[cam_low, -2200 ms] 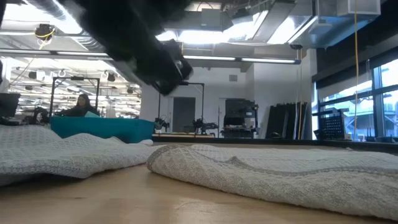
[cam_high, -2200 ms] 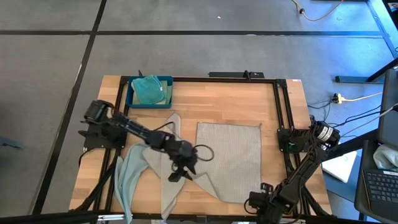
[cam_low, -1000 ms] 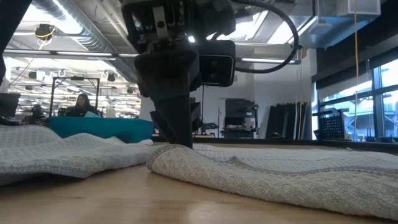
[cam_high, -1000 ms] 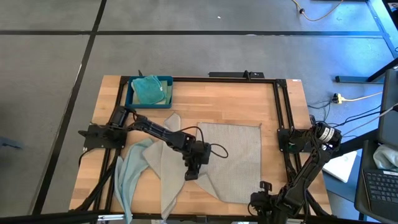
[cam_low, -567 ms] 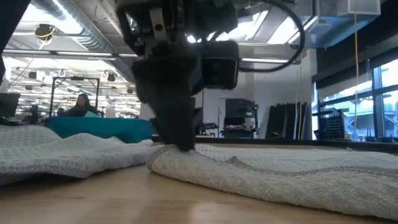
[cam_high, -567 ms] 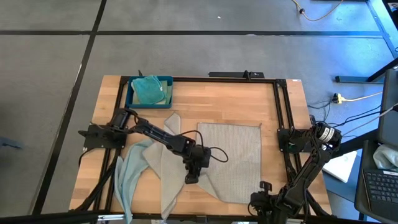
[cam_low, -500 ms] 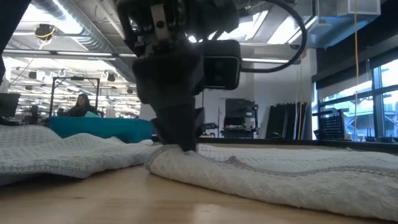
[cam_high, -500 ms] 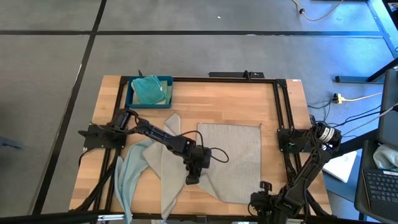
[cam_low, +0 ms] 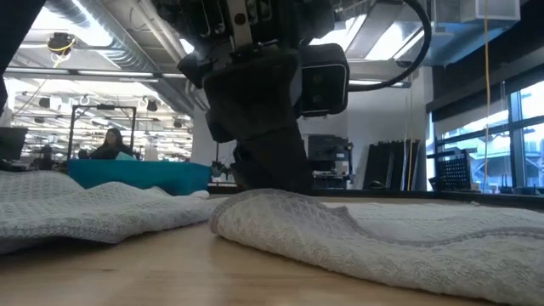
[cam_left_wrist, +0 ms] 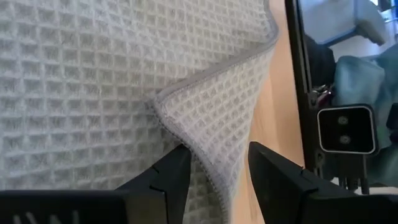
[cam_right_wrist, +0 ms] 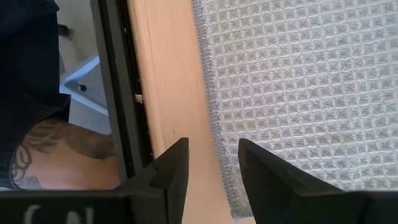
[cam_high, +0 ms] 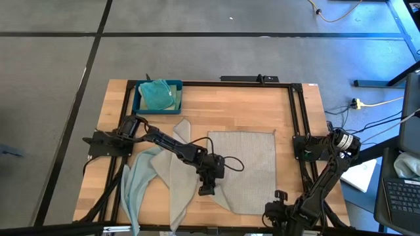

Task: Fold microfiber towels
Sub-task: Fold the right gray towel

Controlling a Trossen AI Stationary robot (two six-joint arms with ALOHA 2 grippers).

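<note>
Even, bright overhead light falls on the wooden table [cam_high: 249,108], with soft, short shadows. In the low view, ceiling lights [cam_low: 280,51] glare white; the near table edge and the dark left gripper [cam_low: 272,183] blur. Wrist views are sharp.

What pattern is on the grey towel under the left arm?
A waffle weave of small raised squares on the light grey towel, clearest in the left wrist view.

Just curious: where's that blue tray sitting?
Seen from above, the blue tray sits at the table's far left corner, holding a teal towel, beyond the left arm.
</note>
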